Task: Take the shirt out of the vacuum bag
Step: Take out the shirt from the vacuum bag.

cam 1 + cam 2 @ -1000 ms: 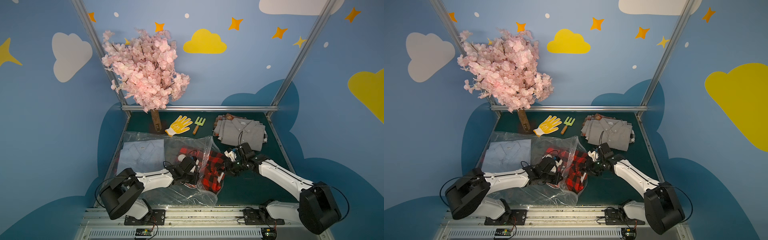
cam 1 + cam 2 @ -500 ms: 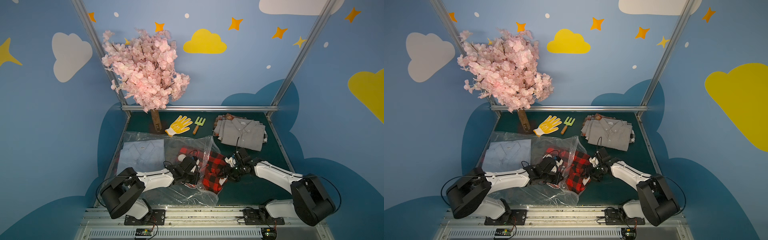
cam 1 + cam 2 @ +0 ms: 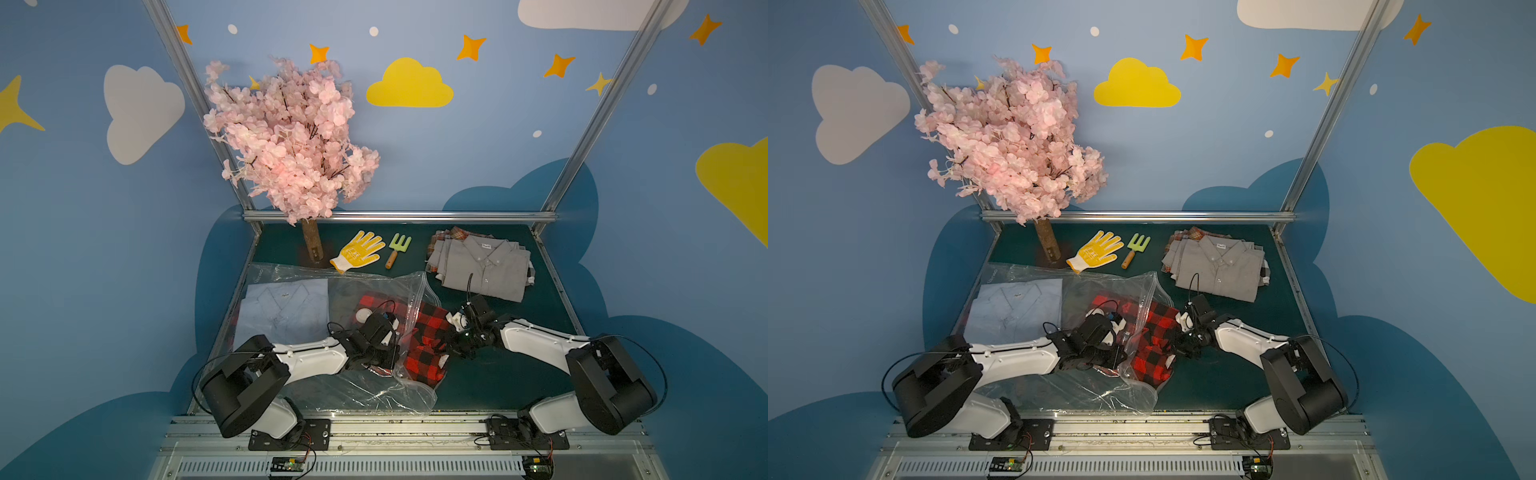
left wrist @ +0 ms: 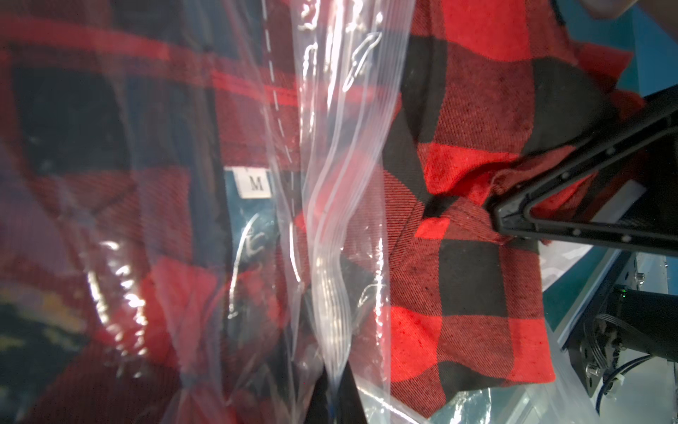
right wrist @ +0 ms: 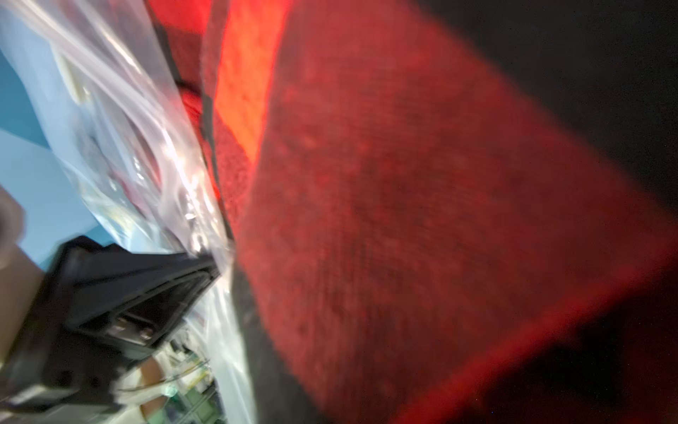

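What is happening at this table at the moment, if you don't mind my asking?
Two robot arms are working a red-and-black plaid shirt out of a clear vacuum bag on the green table. The left tool is shut on the plastic by the bag's mouth. The right tool appears pinched on bunched fabric at the shirt's exposed end. The shirt is roughly half out: one part lies bare, and the rest, with its size tag, is under plastic.

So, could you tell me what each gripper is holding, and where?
The left gripper pinches the vacuum bag near its zip edge; the right gripper pinches a bunched fold of the plaid shirt outside it.
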Robot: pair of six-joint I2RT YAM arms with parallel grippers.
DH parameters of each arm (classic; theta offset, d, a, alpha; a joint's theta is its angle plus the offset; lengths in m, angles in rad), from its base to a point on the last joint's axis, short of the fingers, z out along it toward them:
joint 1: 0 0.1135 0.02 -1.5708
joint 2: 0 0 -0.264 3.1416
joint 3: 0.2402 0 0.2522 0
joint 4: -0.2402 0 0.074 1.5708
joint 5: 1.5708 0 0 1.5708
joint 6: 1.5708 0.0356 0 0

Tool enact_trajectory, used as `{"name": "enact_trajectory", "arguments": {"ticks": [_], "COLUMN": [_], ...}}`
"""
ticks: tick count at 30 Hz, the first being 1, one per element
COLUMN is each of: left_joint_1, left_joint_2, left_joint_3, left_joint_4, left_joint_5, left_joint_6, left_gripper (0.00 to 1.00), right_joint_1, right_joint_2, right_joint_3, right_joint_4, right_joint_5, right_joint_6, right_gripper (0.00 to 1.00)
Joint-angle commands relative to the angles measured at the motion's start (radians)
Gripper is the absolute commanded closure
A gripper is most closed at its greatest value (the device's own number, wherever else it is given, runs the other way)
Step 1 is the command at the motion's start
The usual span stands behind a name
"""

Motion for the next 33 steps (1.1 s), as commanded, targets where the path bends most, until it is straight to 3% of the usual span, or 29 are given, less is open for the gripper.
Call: {"name": "enact_trajectory", "arguments": {"ticks": [1, 4, 19, 25, 33], "left_joint_1": [-0.005, -0.003, 0.024, 0.040, 0.049], "left_joint_2": [-0.016, -0.028, 0.028, 0.056, 0.092], "left_joint_3": [0.011, 0.015, 0.057, 0.056, 0.048], "left_joint_4": [-0.011, -0.018, -0.050, -0.049, -0.034], "left_joint_5": [-0.003, -0.005, -0.014, -0.007, 0.004], "left_joint_6": [0.001, -0.003, 0.005, 0.002, -0.004], "left_gripper": [0.97, 0.97, 0.97, 0.97, 0.97], "right_joint_1": [0.007, 0.007, -0.028, -0.075, -0.168], "right_joint_2": [-0.043, -0.103, -0.301, -0.374, -0.269], "right_joint_3": [0.053, 0.074, 0.270, 0.363, 0.636], "right_joint_4": [0.002, -0.042, -0.314, -0.299, -0.420], "right_joint_5": [-0.005, -0.021, -0.061, -0.007, -0.058], "right_joint_6": [0.010, 0.008, -0.086, -0.114, -0.255], "right_gripper": [0.95, 1.00, 1.00, 1.00, 1.00]}}
